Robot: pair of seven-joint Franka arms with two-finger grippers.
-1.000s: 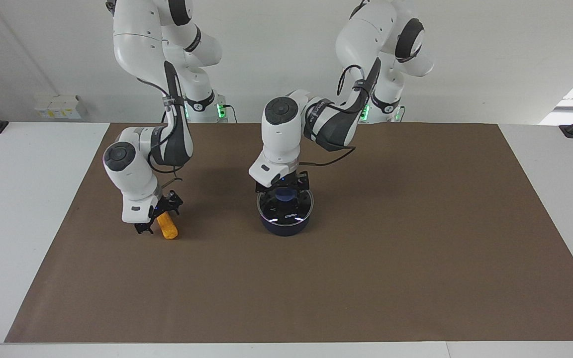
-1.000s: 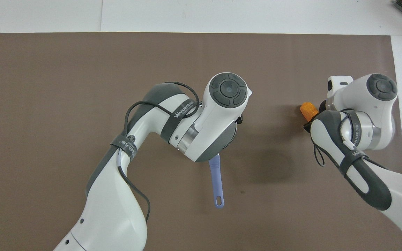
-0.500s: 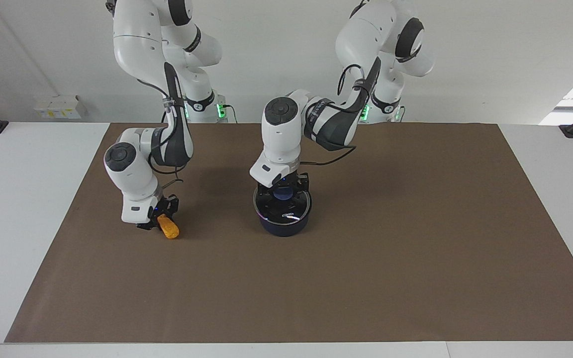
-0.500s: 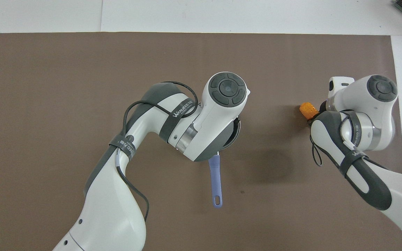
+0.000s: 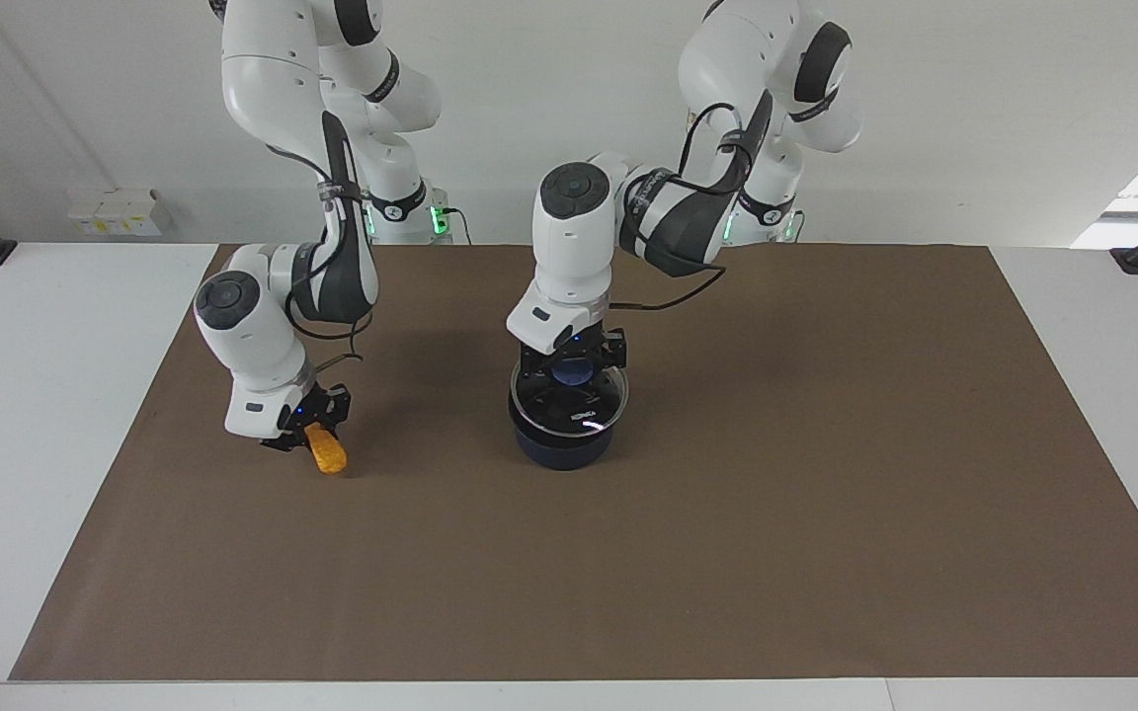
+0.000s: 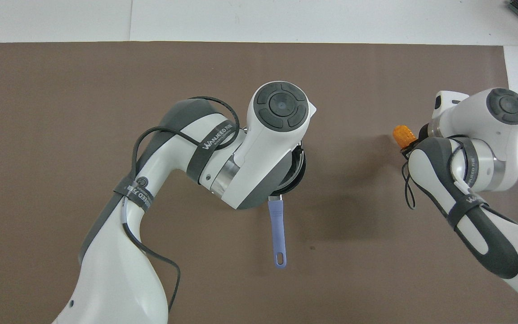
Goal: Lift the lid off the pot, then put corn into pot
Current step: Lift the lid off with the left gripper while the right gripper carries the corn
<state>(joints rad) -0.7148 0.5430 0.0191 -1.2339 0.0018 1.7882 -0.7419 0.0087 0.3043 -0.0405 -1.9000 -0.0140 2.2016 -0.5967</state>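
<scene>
The pot (image 5: 563, 444) is a small dark navy saucepan standing on the brown paper mat (image 5: 826, 513) about midway between the two arms' ends of the table; its long, straight, lighter blue handle (image 6: 277, 234) with a hanging hole at the tip points toward the robots. Just over the pot's rim hangs the lid (image 5: 569, 400), a round clear glass disc with a thin metal edge, a small white label and a round blue knob. It is tilted slightly and lifted a little clear of the pot. The left gripper (image 5: 571, 357) is closing on that knob from above. The left arm reaches in over the mat with its wrist bent straight down, and in the overhead view its white wrist housing covers most of the pot and lid.

The corn (image 5: 327, 449), a stubby, bumpy orange-yellow cob with rounded ends, is toward the right arm's end of the table from the pot, well apart from it. The right gripper (image 5: 310, 423) grips its upper end; the cob slants down with its free end at or just above the mat. The right arm folds down steeply, its gripper pointing almost straight down.
</scene>
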